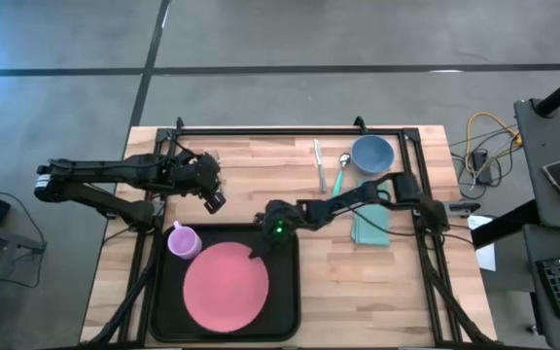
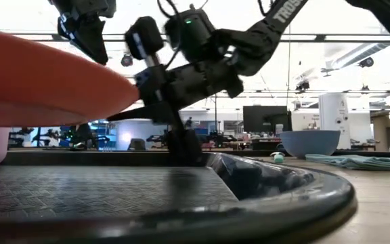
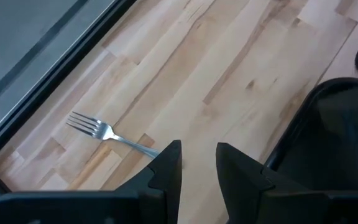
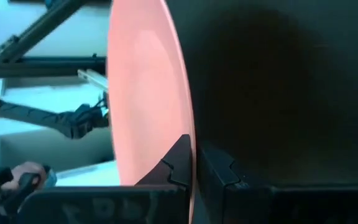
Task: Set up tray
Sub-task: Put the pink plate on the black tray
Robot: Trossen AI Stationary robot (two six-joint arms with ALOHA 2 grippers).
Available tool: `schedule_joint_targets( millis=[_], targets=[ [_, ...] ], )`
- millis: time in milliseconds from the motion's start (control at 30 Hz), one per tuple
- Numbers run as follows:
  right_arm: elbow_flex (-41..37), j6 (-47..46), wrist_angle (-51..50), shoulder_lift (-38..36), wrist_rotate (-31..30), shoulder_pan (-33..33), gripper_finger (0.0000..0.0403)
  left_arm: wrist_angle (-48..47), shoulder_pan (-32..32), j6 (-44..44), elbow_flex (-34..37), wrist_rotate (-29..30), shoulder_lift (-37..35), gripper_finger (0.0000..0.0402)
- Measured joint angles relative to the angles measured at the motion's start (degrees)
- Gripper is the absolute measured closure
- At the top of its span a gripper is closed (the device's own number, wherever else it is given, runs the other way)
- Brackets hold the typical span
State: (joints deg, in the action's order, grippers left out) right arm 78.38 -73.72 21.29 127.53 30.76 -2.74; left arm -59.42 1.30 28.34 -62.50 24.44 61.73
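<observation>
1. The tray lies at the table's near edge, left of centre; the plate sits within it, raised at one side in the low view.
2. The right gripper is at the tray's far right part, its fingers nearly closed on the plate's rim, one above and one below. Judged: the rim is pinched so the plate can be lowered flat or shifted inside the tray.
3. The cup stands in the tray's far left corner, just beside the plate; little room is left there.
4. The left gripper hovers above the table beyond the tray, fingers slightly apart and holding nothing. Judged: it is waiting.
5. A knife, spoon, bowl and cloth remain on the table's far right part, with open wood between them and the tray.
</observation>
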Motion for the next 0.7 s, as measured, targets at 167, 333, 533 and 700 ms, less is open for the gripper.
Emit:
schedule_joint_targets(
  millis=[167, 333, 533, 700],
  targets=[
    [4.04, -1.14, -1.05, 3.69, 1.88, -0.42, 0.0394, -0.15, 0.00, -1.69, 0.02, -0.17, 0.00, 0.0321],
    [5.93, -0.70, -1.91, 5.06, 1.54, -0.51, 0.0394, -0.18, 0.00, -1.71, 0.35, -0.23, 0.00, 0.0321],
    [6.13, 2.21, -7.56, 4.41, 0.48, -0.68, 0.0363, -0.17, 0.00, -1.70, 0.84, -0.30, 0.00, 0.0321],
    [6.00, 3.97, -8.40, 3.74, -2.31, -0.88, 0.0311, -0.15, 0.00, -1.70, 1.05, -0.30, 0.00, 0.0321]
  ],
)
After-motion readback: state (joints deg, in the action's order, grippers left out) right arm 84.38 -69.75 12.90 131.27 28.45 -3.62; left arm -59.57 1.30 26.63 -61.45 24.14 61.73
